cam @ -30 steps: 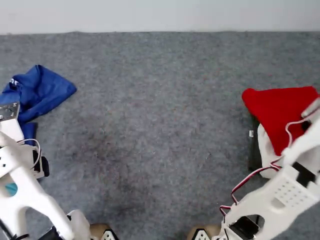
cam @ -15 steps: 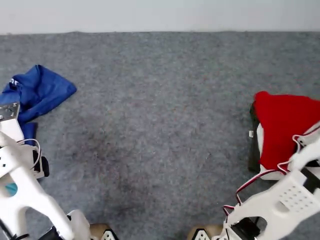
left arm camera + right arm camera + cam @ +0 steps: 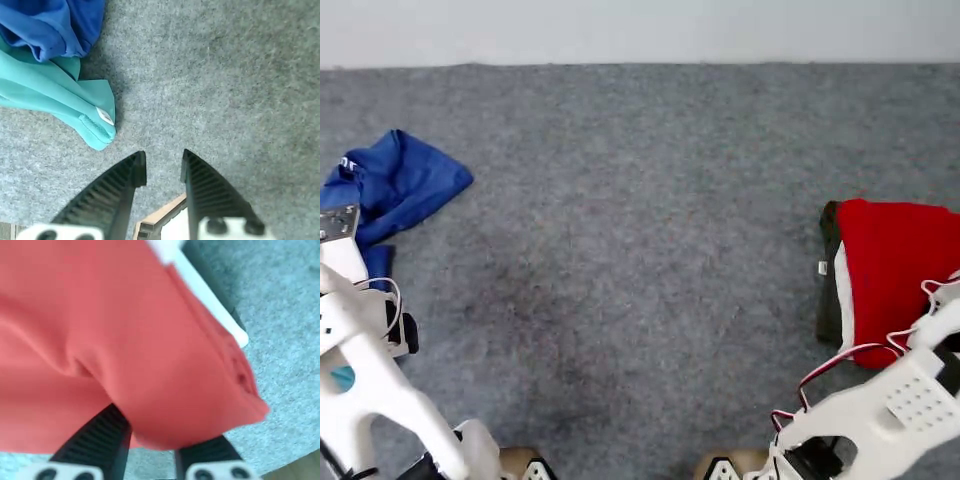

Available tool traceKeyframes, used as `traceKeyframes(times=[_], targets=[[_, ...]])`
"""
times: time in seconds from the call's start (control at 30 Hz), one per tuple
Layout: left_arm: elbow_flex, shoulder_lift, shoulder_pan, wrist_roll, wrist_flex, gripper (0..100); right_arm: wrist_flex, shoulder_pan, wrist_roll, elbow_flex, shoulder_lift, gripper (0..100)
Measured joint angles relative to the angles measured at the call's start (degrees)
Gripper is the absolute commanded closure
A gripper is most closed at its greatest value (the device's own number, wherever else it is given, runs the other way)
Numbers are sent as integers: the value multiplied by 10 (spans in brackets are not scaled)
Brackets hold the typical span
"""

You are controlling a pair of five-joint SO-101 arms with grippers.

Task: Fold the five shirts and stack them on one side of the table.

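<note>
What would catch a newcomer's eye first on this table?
The bright red shirt stands out first, lying on a white shirt and a dark shirt at the right edge of the grey table in the high view. At the left edge sits a crumpled blue shirt, with a teal shirt partly under it, near the open left gripper.
</note>
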Motion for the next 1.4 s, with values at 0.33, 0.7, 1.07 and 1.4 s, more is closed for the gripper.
traceKeyframes(times=[0.33,0.7,1.07,1.4], targets=[[0,0,0,0,0,869,1,2,22,-25,-24,608],[1,0,28,0,0,869,1,-131,22,-32,-215,608],[32,0,66,1,0,869,-75,-238,22,-3,-70,608],[34,0,68,0,-1,869,-179,-272,22,-3,-25,608]])
